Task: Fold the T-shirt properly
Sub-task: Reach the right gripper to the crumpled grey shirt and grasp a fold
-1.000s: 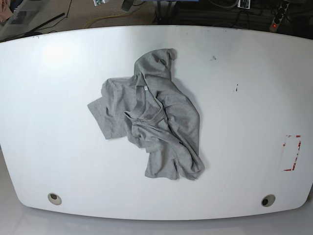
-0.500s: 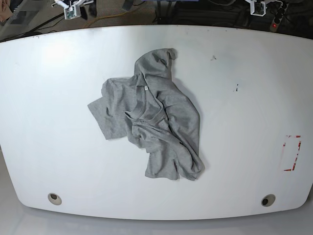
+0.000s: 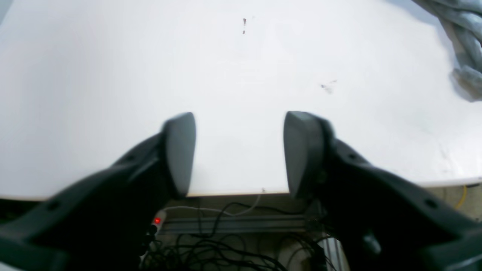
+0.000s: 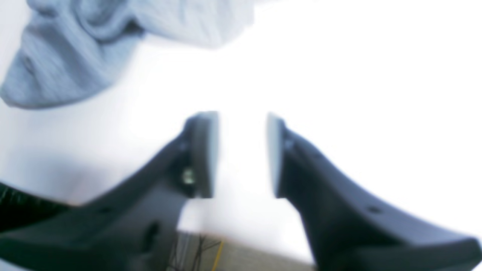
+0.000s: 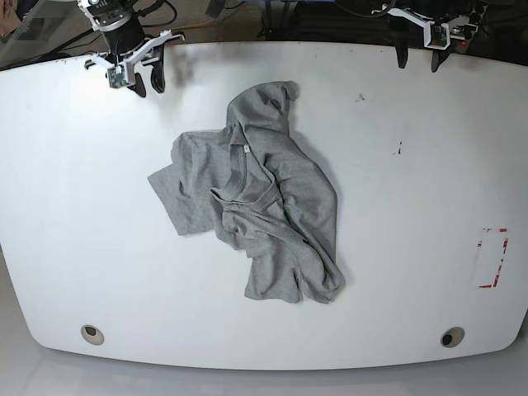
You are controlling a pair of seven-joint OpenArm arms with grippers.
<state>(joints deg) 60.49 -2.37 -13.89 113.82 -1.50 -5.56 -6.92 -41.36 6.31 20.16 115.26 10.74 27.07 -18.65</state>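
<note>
The bench [image 5: 429,206] is a wide white top, and both arms hang over its far edge, so this looks like the very start: the approach, with no folding done yet. The T-shirt [image 5: 252,194] lies in a crumpled heap near the middle of the bench, a little toward the far edge, well apart from both tools.

The next move, as I judge it, calls for each tool to travel in from the far edge and take a separate part of the cloth, so the heap can be spread flat before any fold.

The T-shirt is heather grey, bunched and twisted, with its ribbed neckline showing near the middle of the heap and a small white label beside it. 1 sleeve or corner pokes toward the far edge, another flap spreads to the side.

The left tool [image 3: 239,152] is released, its 2 jaws standing wide over bare bench with nothing between them. The right tool [image 4: 241,154] is also released, jaws parted and empty, the grey cloth near but not touched.
</note>
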